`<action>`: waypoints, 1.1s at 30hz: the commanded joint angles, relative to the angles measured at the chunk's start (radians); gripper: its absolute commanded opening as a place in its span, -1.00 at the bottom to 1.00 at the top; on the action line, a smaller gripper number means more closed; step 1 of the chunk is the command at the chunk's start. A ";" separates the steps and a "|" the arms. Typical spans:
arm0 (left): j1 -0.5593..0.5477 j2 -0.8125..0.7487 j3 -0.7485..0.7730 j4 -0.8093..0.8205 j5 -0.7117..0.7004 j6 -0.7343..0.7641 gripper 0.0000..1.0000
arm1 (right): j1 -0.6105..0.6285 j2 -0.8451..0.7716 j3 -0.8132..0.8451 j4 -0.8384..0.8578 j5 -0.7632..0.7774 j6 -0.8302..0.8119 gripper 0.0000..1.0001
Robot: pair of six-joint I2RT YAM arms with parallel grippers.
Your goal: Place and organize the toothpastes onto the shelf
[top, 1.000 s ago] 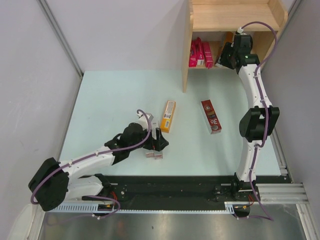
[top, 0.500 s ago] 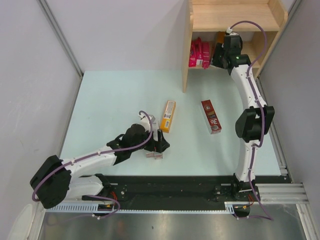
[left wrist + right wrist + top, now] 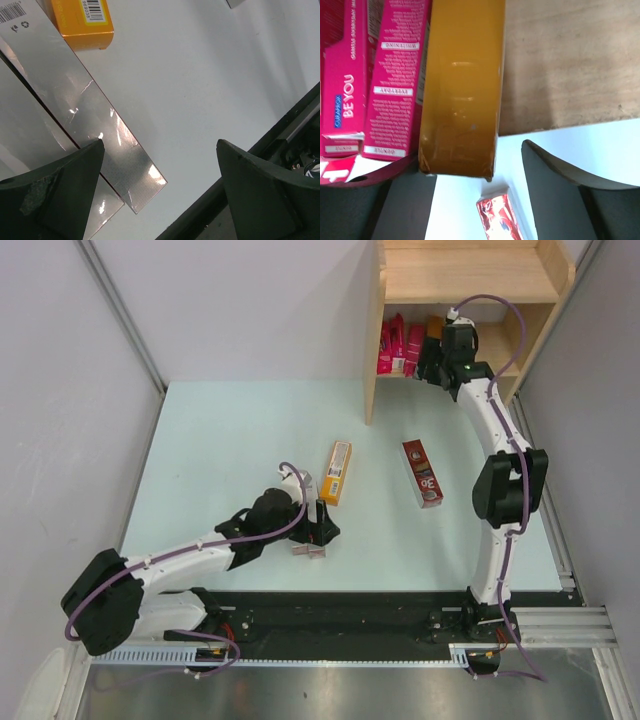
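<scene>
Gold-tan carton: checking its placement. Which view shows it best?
Right wrist: the gold-tan carton lies beside a pink carton, its end reaching past the shelf board's edge. Top external shows only a sliver; left wrist, nothing.

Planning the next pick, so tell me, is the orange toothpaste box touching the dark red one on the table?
Apart. The top view shows the orange box and the dark red box lying with a strip of bare table between them.
</scene>
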State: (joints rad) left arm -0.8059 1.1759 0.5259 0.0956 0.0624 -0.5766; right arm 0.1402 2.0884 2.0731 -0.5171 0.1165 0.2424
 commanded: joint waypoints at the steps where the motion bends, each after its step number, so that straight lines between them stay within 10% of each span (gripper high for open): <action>1: -0.012 0.007 0.029 0.018 -0.010 -0.016 0.99 | 0.007 -0.097 -0.074 0.083 -0.014 0.006 0.42; 33: -0.029 0.025 0.031 0.021 -0.010 -0.025 0.99 | 0.018 -0.146 -0.215 0.333 0.034 -0.054 -0.11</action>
State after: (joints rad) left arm -0.8227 1.1896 0.5312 0.1036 0.0547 -0.5797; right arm 0.1497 1.9530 1.8458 -0.2649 0.1406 0.2333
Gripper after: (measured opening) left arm 0.996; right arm 0.473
